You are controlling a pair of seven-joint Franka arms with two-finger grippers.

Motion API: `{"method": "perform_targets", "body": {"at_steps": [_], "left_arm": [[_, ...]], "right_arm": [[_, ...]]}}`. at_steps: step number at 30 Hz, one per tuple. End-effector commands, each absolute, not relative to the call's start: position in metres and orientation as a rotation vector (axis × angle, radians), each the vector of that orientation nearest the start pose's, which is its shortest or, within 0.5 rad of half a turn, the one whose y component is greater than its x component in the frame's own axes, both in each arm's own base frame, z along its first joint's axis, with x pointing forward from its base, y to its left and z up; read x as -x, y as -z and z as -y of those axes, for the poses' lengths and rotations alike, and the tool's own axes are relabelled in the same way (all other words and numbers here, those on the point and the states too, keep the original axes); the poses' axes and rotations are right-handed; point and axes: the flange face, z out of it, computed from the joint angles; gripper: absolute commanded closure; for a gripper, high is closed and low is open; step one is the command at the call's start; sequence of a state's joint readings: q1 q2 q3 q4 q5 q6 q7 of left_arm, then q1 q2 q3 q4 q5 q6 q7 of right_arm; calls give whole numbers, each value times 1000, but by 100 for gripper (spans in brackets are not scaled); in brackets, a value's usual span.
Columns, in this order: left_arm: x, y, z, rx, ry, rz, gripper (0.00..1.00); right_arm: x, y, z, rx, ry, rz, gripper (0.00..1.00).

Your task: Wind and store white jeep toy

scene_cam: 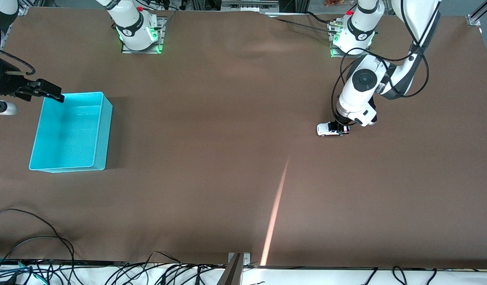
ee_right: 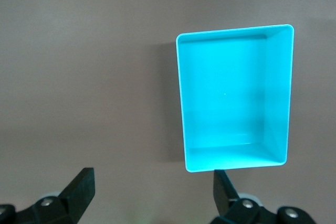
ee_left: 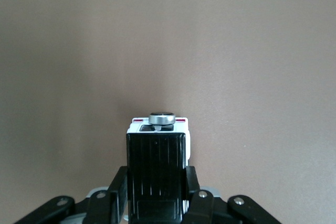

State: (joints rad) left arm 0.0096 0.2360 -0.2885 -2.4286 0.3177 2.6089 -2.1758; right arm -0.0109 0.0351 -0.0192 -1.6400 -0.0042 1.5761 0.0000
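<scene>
The white jeep toy (scene_cam: 329, 129) with its black roof sits on the brown table toward the left arm's end. My left gripper (scene_cam: 341, 127) is down at the table and shut on the jeep's rear part. In the left wrist view the jeep (ee_left: 157, 169) fills the space between my fingers (ee_left: 116, 190), its black roof and spare wheel showing. My right gripper (scene_cam: 49, 91) is open and empty, up in the air over the farther edge of the turquoise bin (scene_cam: 73, 132). The empty bin also shows in the right wrist view (ee_right: 233, 103).
The two arm bases stand along the table's farther edge. Cables lie along the table edge nearest the front camera. A streak of light crosses the brown cloth (scene_cam: 227, 138) near the middle.
</scene>
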Motion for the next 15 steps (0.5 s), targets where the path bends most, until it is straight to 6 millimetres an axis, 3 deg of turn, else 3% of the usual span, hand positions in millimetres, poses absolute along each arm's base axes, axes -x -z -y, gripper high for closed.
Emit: {"method": "perform_targets", "body": {"at_steps": [1,7,15], "left_arm": [[-470,-210,148,-2162,-141,-2362,87],[-468,-196,147,-2187,-111,-2364,86],[-475,-193,133,-2218,-109,-2343,86]], "right_arm": [[-564,-578,18,3130,-154,-44,0],[-564,-577,18,3132,-156,-44,0],[-564,-578,18,3130,-154,-48,0]]}}
